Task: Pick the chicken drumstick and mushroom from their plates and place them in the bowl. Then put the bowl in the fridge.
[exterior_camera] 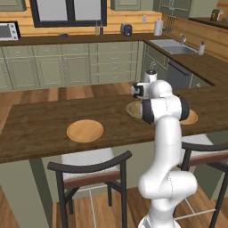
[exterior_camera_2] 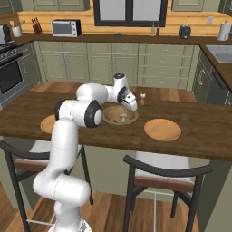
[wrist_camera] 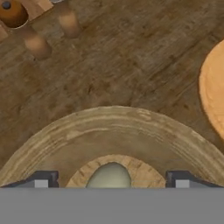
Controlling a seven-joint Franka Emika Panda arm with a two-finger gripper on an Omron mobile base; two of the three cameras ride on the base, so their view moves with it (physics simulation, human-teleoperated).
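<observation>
Carrier: a dark wooden counter (exterior_camera_2: 199, 129) with chairs along its near edge
Bowl (exterior_camera_2: 119, 115): mid-counter, between the two plates, nearer the far edge than the near one
Mushroom (wrist_camera: 109, 176): a pale rounded cap lying on the bowl's floor, directly below the hand and between the finger tips without touching either
Chicken drumstick: cannot be made out among the bowl's contents; both plates look bare
Plates: one (exterior_camera_2: 162, 129) just beside the bowl toward the counter's right end; the other (exterior_camera: 85, 130) well apart toward the left end
Gripper (wrist_camera: 109, 180): released, jaws spread wide over the bowl, gripping nothing
Step in hand (judged): the drop of the mushroom looks done; clearing the bowl comes next
Doing it well: lift straight up with jaws wide until the tips clear the rim, so the bowl is not nudged; then grip the rim squarely and carry it level
Risk: a tilted bowl could spill the food on the way to the fridge
</observation>
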